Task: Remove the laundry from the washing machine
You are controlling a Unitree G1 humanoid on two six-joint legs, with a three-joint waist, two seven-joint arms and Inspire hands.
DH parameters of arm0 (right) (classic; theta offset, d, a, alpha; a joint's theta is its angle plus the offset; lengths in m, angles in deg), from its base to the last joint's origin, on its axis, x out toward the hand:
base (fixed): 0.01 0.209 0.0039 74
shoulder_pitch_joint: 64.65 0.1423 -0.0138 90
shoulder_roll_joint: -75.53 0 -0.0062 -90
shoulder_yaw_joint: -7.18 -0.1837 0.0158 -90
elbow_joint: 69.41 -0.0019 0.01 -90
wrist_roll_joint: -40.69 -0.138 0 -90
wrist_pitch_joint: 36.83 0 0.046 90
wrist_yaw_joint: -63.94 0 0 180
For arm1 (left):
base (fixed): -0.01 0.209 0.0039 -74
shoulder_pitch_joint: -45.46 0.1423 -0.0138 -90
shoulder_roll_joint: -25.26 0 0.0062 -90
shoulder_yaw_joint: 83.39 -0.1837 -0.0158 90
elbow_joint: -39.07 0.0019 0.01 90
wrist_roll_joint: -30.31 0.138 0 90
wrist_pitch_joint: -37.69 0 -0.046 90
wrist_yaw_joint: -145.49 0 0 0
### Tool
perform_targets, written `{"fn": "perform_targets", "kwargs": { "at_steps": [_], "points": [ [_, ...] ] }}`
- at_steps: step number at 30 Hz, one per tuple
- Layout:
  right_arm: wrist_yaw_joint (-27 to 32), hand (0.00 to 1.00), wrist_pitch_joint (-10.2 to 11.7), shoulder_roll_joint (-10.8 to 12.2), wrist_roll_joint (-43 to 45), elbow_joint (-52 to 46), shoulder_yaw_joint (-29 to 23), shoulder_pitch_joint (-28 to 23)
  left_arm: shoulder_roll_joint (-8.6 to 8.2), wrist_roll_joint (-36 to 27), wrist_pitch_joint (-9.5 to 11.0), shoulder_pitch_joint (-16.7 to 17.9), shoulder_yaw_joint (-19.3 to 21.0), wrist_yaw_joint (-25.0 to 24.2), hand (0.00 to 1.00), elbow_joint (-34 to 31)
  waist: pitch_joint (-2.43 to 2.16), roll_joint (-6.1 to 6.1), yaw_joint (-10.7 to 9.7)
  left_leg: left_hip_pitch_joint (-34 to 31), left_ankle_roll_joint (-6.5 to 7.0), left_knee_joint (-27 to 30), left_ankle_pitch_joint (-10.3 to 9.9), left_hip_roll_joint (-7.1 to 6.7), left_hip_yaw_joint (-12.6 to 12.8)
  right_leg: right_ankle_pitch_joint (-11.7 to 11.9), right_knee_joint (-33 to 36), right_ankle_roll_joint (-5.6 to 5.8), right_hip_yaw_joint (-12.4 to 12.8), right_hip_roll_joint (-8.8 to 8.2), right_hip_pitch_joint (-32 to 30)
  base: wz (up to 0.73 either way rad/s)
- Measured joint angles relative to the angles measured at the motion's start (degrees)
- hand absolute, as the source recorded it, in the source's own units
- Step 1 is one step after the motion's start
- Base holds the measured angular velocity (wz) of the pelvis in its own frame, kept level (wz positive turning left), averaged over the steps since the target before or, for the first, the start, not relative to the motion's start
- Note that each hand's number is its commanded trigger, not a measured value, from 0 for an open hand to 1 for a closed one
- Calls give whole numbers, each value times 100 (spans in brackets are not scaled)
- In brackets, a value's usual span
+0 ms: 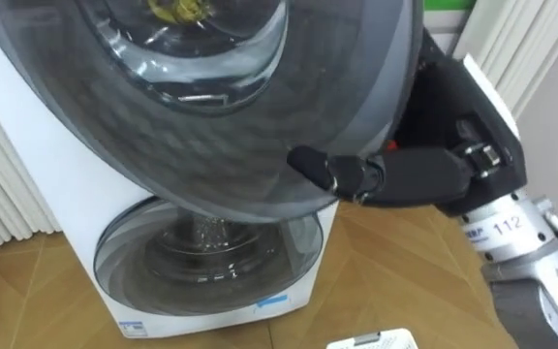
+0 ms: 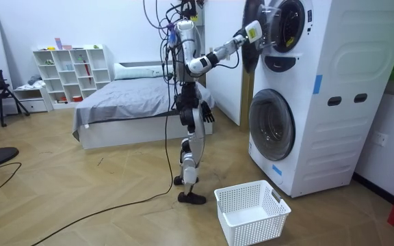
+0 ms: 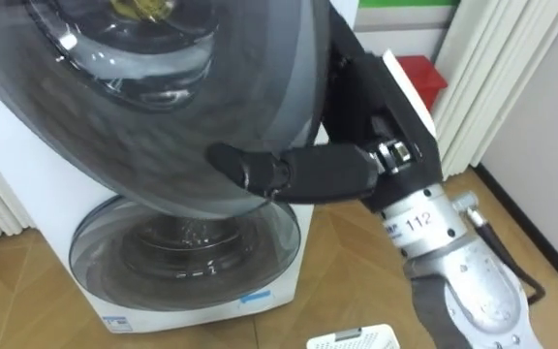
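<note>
The upper machine's round grey door (image 1: 211,126) with its glass bowl stands swung open close in front of me. My right hand (image 1: 424,174) is at the door's right rim. In the room view the same hand (image 2: 252,32) reaches up to that door (image 2: 250,51), and the dark drum opening (image 2: 287,26) sits behind it. Something yellow (image 1: 175,8) shows through the glass at the top edge; I cannot tell what it is. My left hand (image 2: 208,115) hangs by my hip.
The lower machine's round door (image 1: 211,257) is closed. A white laundry basket (image 2: 252,212) stands on the wooden floor in front of the machines, by my feet. A bed (image 2: 122,102) and a white shelf (image 2: 70,72) lie behind me.
</note>
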Motion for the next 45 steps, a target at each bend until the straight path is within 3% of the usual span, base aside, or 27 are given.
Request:
{"fn": "perform_targets", "kwargs": {
  "at_steps": [3, 11, 17, 21, 23, 24, 27, 31, 36, 45],
  "points": [
    [-210, 0, 121, 1, 34, -51, 185, 7, 19, -45, 2, -34, -130, 1, 0, 81, -2, -12, 15, 14, -25, 18, -1, -1, -138, 3, -1, -6, -101, -8, 43, 7],
    [-313, 0, 111, 56, -34, -47, 366, 6, 202, -26, -61, 100, -119, 1, 0, 152, 26, -91, 261, -83, -150, 102, 33, 1, -409, -47, 1, -112, -341, -8, 33, 8],
    [-572, 0, 195, 165, -279, -47, 698, 6, 224, 2, -179, 182, -108, -16, 0, 173, 14, -106, 392, -210, -306, 217, 129, 74, -634, -79, 11, -322, -582, 44, 26, 19],
    [-740, 0, 257, 199, -609, -27, 1172, 36, 232, -38, -180, 163, -65, -12, 0, 162, 8, -173, 680, -242, -448, 233, 250, 110, -733, -170, 26, -457, -795, 63, 73, 27],
    [-814, 0, 255, 259, -666, 36, 1418, 188, 236, -37, -181, 163, -63, -4, 0, 161, -25, -243, 828, -296, -487, 239, 297, 129, -742, -220, 24, -500, -949, 63, 82, 48],
    [-912, 0, 239, 255, -709, 103, 1627, 368, 236, -30, -181, 160, -61, -4, 0, 153, -39, -313, 928, -320, -518, 241, 325, 135, -737, -241, 22, -535, -1045, 64, 73, 51],
    [-1102, 0, 237, 278, -710, 209, 1835, 644, 236, -40, -184, 212, 34, -2, 0, 160, -24, -463, 1243, -339, -542, 228, 338, 187, -742, -321, 20, -595, -1213, 76, 102, 37],
    [-1421, 0, 240, 261, -700, 237, 2165, 804, 228, -66, -184, 200, 181, -4, 0, 171, 10, -449, 1550, -370, -553, 238, 331, 180, -807, -365, -10, -577, -1324, 66, 179, 22],
    [-1549, 0, 241, 230, -701, 296, 2324, 822, 231, -161, -174, 172, 225, 15, 0, 171, 72, -361, 1550, -430, -545, 231, 323, 154, -828, -390, -2, -533, -1330, 49, 156, 5],
    [-1628, 0, 241, 102, -697, 300, 2324, 821, 231, -163, -165, 127, 226, 45, 0, 153, 83, -343, 1520, -410, -537, 225, 319, 90, -827, -399, -8, -517, -1326, 14, 160, -3]
  ]
}}
